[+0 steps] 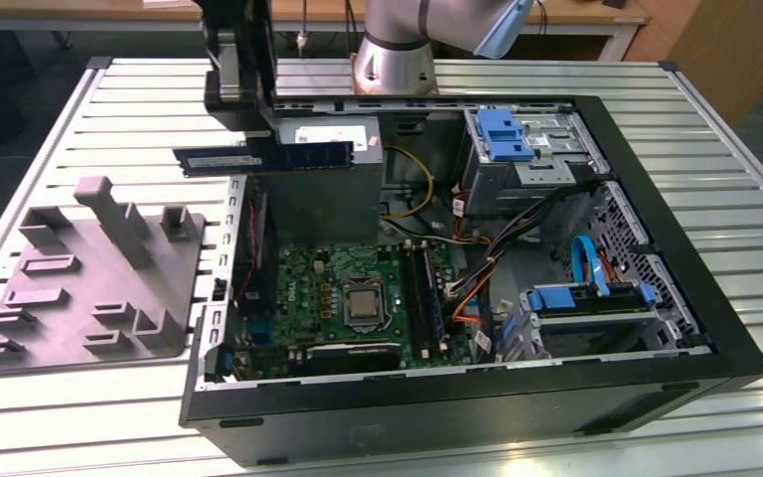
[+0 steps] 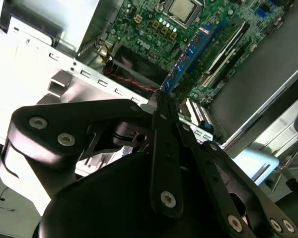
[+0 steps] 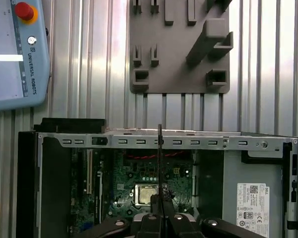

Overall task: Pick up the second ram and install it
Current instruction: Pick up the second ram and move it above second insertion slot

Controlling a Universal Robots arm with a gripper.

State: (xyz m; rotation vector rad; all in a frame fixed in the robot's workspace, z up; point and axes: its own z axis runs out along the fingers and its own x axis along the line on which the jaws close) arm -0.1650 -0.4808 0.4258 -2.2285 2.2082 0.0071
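Aloft: memory stick (image 1: pixel 289 157) over the open computer case (image 1: pixel 421 417).
The hand (image 1: pixel 254 139) pinches it near its middle; it is held level, on edge, well above the green board (image 1: pixel 342 288), not seated in any slot.

An open computer case (image 1: pixel 461 417) is laid on a slatted table (image 1: pixel 713 199). A fixture plate (image 1: pixel 76 288) is set on the table just beside the case, at the exterior view's left. Inside the case, a motherboard (image 1: pixel 342 288) is seated on the floor at the near side. A power supply (image 1: pixel 322 199) is placed behind it, and a drive cage (image 1: pixel 540 149) is mounted far, at the exterior view's right. The second ram (image 1: pixel 265 157) is held level in the gripper (image 1: pixel 257 139) above the case's far corner, at the exterior view's left. In the first wrist view a teach pendant (image 3: pixel 15 54) is seen on the table, apart from the case.
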